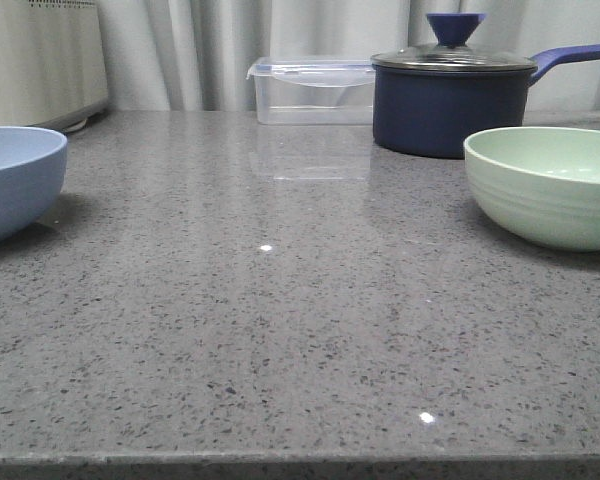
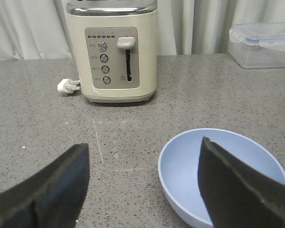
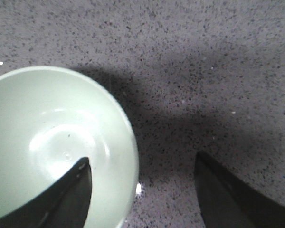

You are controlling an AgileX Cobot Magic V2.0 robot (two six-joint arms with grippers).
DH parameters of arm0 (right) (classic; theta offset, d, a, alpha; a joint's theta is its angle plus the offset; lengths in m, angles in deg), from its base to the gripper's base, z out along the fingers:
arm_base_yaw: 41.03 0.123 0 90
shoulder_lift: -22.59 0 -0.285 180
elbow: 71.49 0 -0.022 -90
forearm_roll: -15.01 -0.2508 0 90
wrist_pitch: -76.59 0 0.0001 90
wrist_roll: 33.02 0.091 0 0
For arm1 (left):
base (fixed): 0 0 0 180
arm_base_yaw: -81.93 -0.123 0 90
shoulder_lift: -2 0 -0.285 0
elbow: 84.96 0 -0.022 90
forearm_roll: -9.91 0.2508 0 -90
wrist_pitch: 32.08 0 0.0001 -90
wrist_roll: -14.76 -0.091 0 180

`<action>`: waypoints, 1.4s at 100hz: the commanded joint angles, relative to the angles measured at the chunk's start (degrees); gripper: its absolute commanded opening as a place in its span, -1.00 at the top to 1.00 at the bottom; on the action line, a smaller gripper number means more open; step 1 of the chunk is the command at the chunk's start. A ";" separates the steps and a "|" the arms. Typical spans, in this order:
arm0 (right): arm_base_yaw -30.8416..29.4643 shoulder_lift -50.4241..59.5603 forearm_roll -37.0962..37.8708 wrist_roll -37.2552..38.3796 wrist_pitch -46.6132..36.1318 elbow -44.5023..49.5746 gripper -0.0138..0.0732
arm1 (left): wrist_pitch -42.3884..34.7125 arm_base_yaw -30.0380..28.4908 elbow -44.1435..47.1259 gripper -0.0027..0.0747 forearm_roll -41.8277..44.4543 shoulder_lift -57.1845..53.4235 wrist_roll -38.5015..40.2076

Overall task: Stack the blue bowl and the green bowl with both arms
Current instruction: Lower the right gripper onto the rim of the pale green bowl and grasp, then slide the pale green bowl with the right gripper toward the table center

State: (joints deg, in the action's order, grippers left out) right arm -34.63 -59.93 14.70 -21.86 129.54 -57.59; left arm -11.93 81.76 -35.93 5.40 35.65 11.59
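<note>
Bowls upright, well apart on grey countertop [image 1: 280, 330]: blue bowl [image 1: 15, 180] at far left edge, green bowl [image 1: 550, 185] at far right. We see left gripper [image 2: 142, 185] spread wide, one finger over blue bowl. Right gripper [image 3: 142, 190] also spread, one finger over green bowl. Toaster [image 2: 115, 50] behind blue bowl; navy saucepan [image 1: 450, 95] behind green bowl.

Two bowls: one blue bowl [image 1: 15, 180], one green bowl [image 1: 550, 185].

Soft even light, small glints on the countertop [image 1: 280, 330].
</note>
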 commanded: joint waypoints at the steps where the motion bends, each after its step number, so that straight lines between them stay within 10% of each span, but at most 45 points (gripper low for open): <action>1: 0.05 -1.38 0.31 -0.94 -0.87 -2.81 -0.41 | -4.87 -0.07 -2.10 -0.31 -0.67 0.77 -0.04; 50: 0.05 -6.35 -1.39 -0.94 -1.23 -3.28 -0.35 | -4.77 -0.07 -2.10 -0.31 -0.67 0.77 -0.04; 97: -0.07 -6.35 -1.50 -0.94 -1.25 -3.28 0.88 | -4.67 -0.07 -2.10 -0.31 -0.67 0.77 -0.04; 140: 2.38 -6.23 -5.42 -3.31 0.35 -7.29 0.87 | -4.56 -0.07 -2.10 -0.31 -0.67 0.77 -0.04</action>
State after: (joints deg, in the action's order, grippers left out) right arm -33.74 -67.92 11.44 -23.37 131.29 -61.62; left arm -11.93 81.76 -35.93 5.40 35.65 11.59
